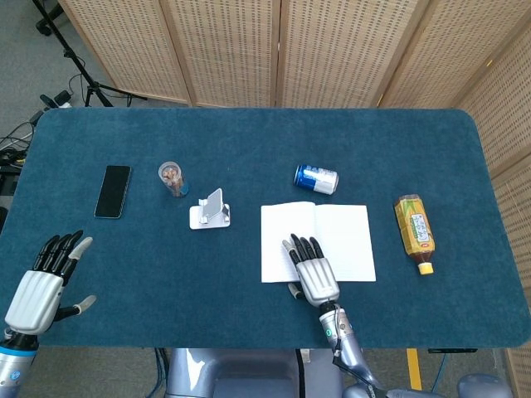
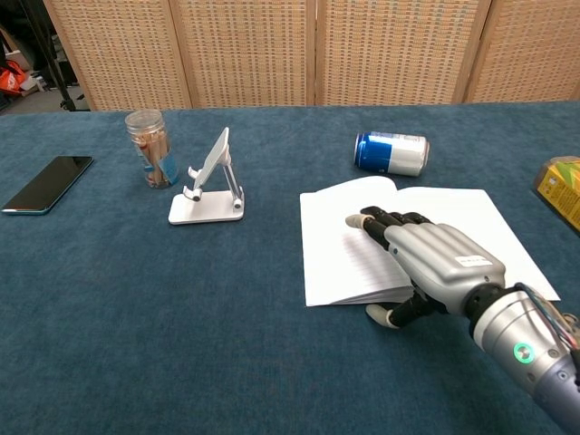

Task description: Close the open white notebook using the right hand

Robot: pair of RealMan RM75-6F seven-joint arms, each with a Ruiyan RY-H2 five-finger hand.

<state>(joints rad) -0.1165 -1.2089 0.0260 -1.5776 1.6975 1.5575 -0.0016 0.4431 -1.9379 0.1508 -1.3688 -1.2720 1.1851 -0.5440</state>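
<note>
White notebook (image 1: 317, 240) lies open, flat on blue table (image 1: 249, 141), right of centre, near edge side. My right hand (image 1: 313, 274) over notebook's left page, near edge; fingers (image 2: 381, 220) stretched flat, slightly apart, pointing far; thumb tip off page on table. Holding nothing. My left hand (image 1: 43, 282) at near-left corner, fingers spread, empty. Blue can (image 1: 316, 178) just beyond notebook, on its side. Bottle (image 1: 414, 230) right of notebook. Phone stand (image 1: 209, 209) left of it.

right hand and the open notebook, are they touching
Touching. In the chest view the right hand lies flat over the notebook's left page, its fingers resting on the paper.
</note>
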